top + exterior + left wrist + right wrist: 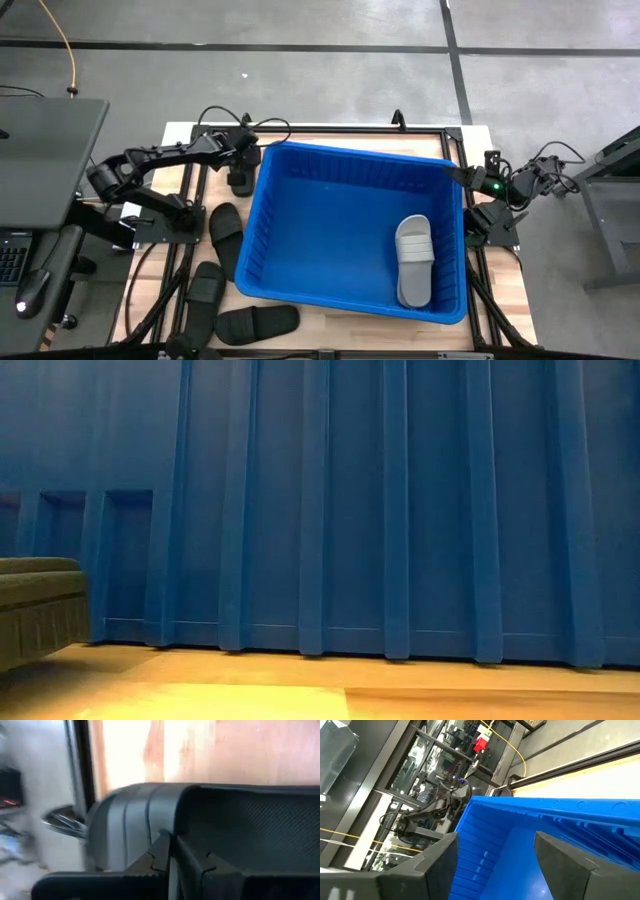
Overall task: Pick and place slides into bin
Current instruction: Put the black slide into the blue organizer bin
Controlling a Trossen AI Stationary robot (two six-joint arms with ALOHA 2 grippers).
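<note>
Sitting across the middle of the counter (505,290): the blue bin (330,210), with one light grey slide (414,260) lying inside near its right wall, strap up.

Lying on the counter's left side: three black slides, one (226,235) just beside the bin's left wall, another (204,293) nearer the front-left corner, a third (256,322) along the front edge, below the bin's front wall.

Reaching to the counter's back-left corner: the left gripper (243,160), lowered over a fourth black slide (210,830) just beside the bin's back-left corner, with the fingers (160,852) pressing at its strap edge; cannot tell whether gripping.

Hovering at the bin's back-right corner, above the rim: the right gripper (495,860), fingers (440,860) spread wide apart and holding nothing, pointing across the bin's interior.
</note>
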